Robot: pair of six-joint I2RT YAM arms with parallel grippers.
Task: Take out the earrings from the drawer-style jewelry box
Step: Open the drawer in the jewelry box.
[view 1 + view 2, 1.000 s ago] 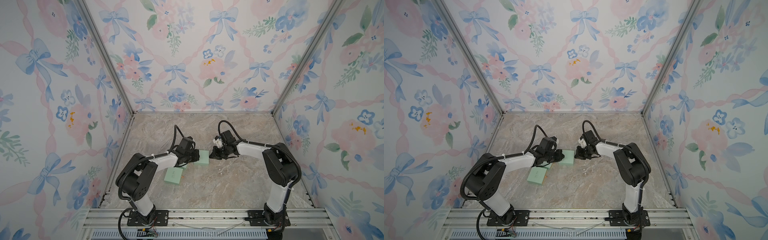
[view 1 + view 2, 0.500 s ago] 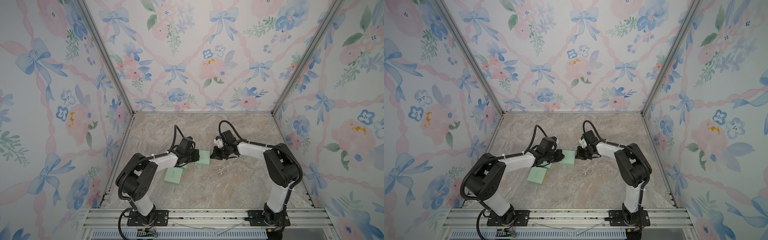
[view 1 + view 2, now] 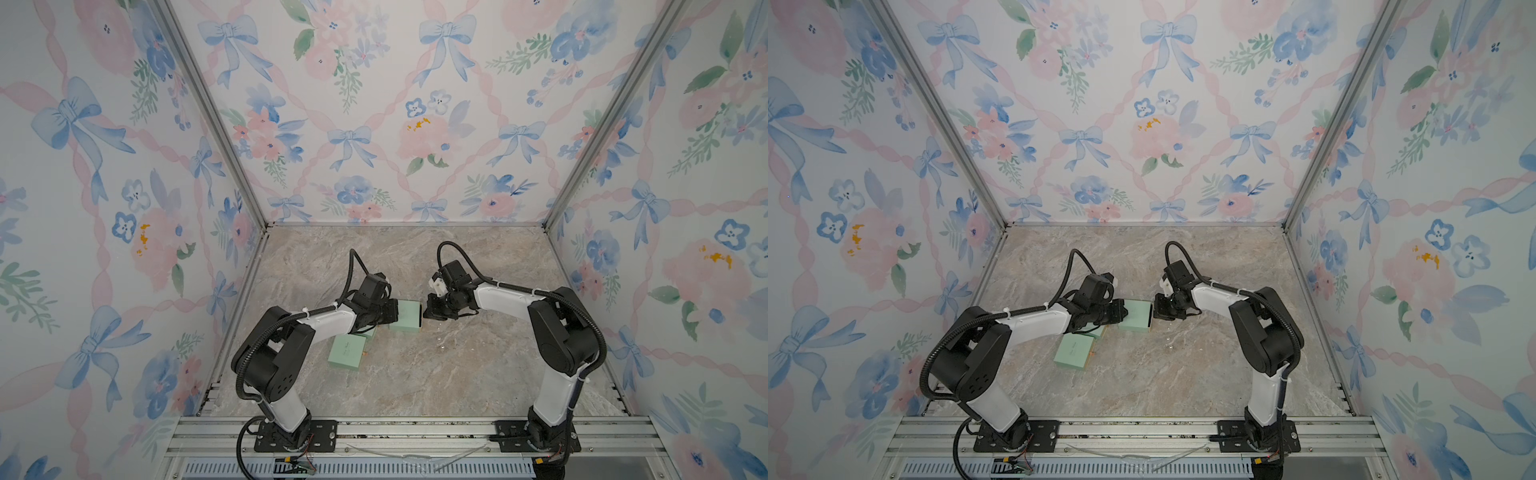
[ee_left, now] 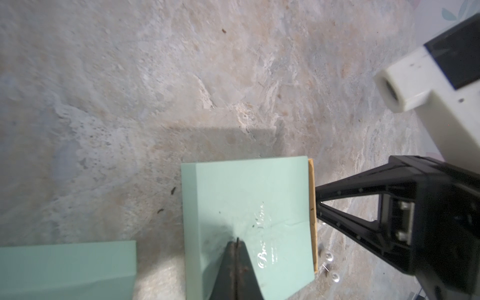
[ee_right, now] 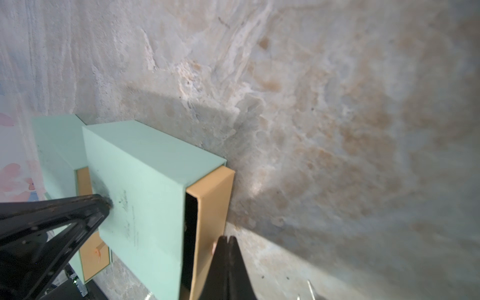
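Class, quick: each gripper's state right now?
Left gripper: closed, tips on the mint box's top.
Right gripper: closed at the tan drawer's front; any grip cannot be told.

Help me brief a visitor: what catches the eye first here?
A mint box mid-table between two shut grippers: the left gripper on its top, the right gripper at its slightly open tan drawer. Tiny earrings lie loose on the table beside that drawer. Bow-print walls enclose everything.

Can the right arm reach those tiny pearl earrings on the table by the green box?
Probably yes. The earrings lie uncovered on the table close beside the right gripper; its shut jaws, now at the drawer, must open first.
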